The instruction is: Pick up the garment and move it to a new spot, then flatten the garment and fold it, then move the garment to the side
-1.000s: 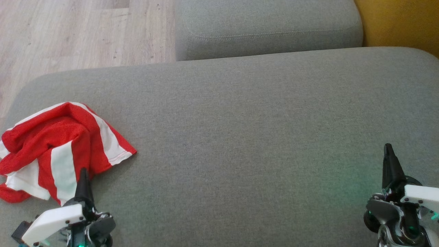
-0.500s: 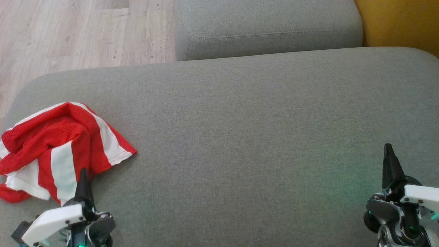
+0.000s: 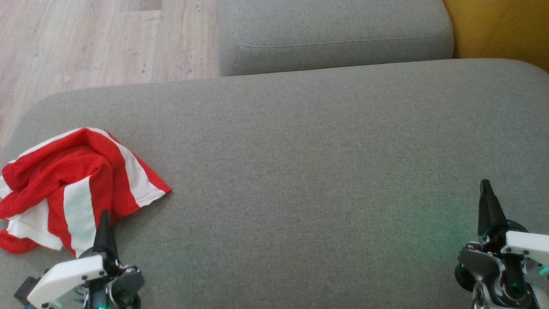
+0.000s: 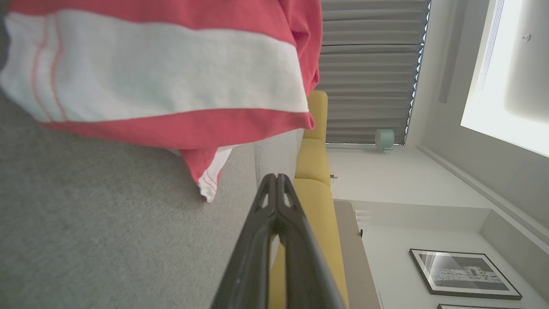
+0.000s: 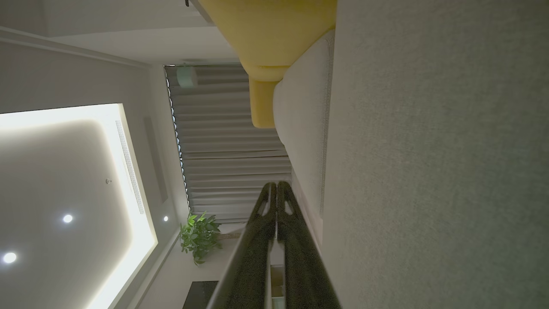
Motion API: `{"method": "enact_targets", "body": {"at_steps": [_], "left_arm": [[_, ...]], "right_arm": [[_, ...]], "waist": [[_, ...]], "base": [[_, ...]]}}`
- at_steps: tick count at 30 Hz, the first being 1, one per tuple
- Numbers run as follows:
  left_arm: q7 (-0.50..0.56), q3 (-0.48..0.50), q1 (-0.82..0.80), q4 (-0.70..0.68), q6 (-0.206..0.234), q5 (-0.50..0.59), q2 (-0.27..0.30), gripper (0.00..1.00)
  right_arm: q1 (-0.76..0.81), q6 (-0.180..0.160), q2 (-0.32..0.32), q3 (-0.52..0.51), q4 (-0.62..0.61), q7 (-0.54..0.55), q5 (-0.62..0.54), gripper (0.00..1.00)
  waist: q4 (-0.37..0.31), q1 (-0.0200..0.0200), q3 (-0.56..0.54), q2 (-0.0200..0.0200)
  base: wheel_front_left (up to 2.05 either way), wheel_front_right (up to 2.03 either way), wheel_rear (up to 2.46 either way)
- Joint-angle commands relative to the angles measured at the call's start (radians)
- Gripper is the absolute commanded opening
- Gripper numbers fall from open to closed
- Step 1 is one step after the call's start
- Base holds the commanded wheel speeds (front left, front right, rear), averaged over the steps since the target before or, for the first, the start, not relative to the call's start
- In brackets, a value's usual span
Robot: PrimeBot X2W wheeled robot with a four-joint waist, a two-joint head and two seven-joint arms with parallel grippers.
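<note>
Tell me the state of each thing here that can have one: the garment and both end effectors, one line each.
garment: crumpled in a heap at the left end of the grey cushion, not flattened or folded, not held.
left end effector: shut, empty, tip at the garment's near edge; contact cannot be told.
right end effector: shut, empty, over bare cushion at the right, far from the garment.

— Where is there room to pass?
— Across the grey cushion [image 3: 300, 171], middle to right, all bare fabric.
— What's in the way?
— The crumpled red-and-white striped garment [image 3: 73, 184] at the near left; a second grey cushion [image 3: 334, 38] along the far edge.
</note>
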Motion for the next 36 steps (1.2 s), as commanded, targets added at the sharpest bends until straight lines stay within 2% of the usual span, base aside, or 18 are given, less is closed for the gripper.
{"method": "enact_targets", "body": {"at_steps": [1, 2, 3, 4, 5, 6, 7, 8, 10, 24, 36], "left_arm": [[0.003, 0.034, -0.051, -0.028, -0.007, 0.009, 0.007, 0.0], [0.003, 0.034, -0.051, -0.028, -0.007, 0.009, 0.007, 0.0], [0.0, 0.0, 0.0, 0.0, 0.0, 0.0, 0.0, 1.0], [0.0, -0.001, 0.001, 0.007, 0.001, 0.0, 0.0, 1.0], [-0.001, -0.003, 0.006, 0.02, 0.001, 0.0, -0.001, 1.0], [-0.001, -0.004, 0.015, 0.035, 0.001, 0.0, -0.002, 0.0], [-0.001, -0.006, 0.027, 0.051, 0.001, 0.0, -0.003, 0.0], [-0.001, -0.008, 0.04, 0.068, 0.001, 0.0, -0.004, 1.0], [-0.003, -0.011, 0.058, 0.089, 0.001, 0.001, -0.007, 1.0], [-0.048, -0.06, 0.051, 0.041, 0.0, 0.028, -0.001, 1.0], [-0.083, -0.071, 0.046, -0.006, -0.001, 0.211, -0.002, 1.0]], "right_arm": [[-0.05, -0.001, -0.006, 0.024, -0.032, 0.006, -0.003, 0.0], [-0.05, -0.001, -0.006, 0.024, -0.032, 0.006, -0.003, 0.0], [0.0, 0.0, 0.0, 0.0, 0.0, 0.0, 0.0, 0.96], [0.001, 0.0, 0.0, 0.001, 0.007, 0.0, 0.0, 0.76], [0.006, 0.0, 0.001, 0.002, 0.019, 0.0, 0.0, 0.8], [0.016, 0.0, 0.003, 0.003, 0.035, 0.0, 0.0, 0.0], [0.029, 0.0, 0.005, 0.003, 0.052, -0.001, 0.0, 0.0], [0.043, 0.0, 0.006, 0.004, 0.07, -0.001, 0.0, 1.0], [0.061, 0.0, 0.008, 0.007, 0.091, -0.002, 0.001, 1.0], [0.046, 0.0, 0.006, 0.074, 0.034, -0.033, -0.005, 1.0], [0.024, 0.0, -0.007, 0.143, 0.018, -0.083, -0.138, 1.0]], "waist": [[0.0, 0.0, 0.0, 0.0], [0.0, 0.0, 0.0, 0.0], [0.0, 0.0, 0.0, 0.0], [0.0, 0.0, 0.0, 0.0], [0.0, 0.0, 0.0, 0.0], [0.0, 0.0, 0.0, 0.0], [0.0, 0.0, 0.0, 0.0], [0.0, 0.0, 0.0, 0.0], [0.0, 0.0, 0.0, 0.0], [0.001, 0.0, -0.002, 0.0], [0.003, 0.0, -0.006, 0.0]], "base": [[0.0, 0.0, 0.0], [0.0, 0.0, 0.0], [0.0, 0.0, 0.0], [0.0, 0.0, 0.0], [0.0, 0.0, 0.0], [0.0, 0.0, 0.0], [0.0, 0.0, 0.0], [0.0, 0.0, 0.0], [0.0, 0.0, 0.0], [0.0, 0.0, 0.0], [0.0, 0.0, 0.0]]}}
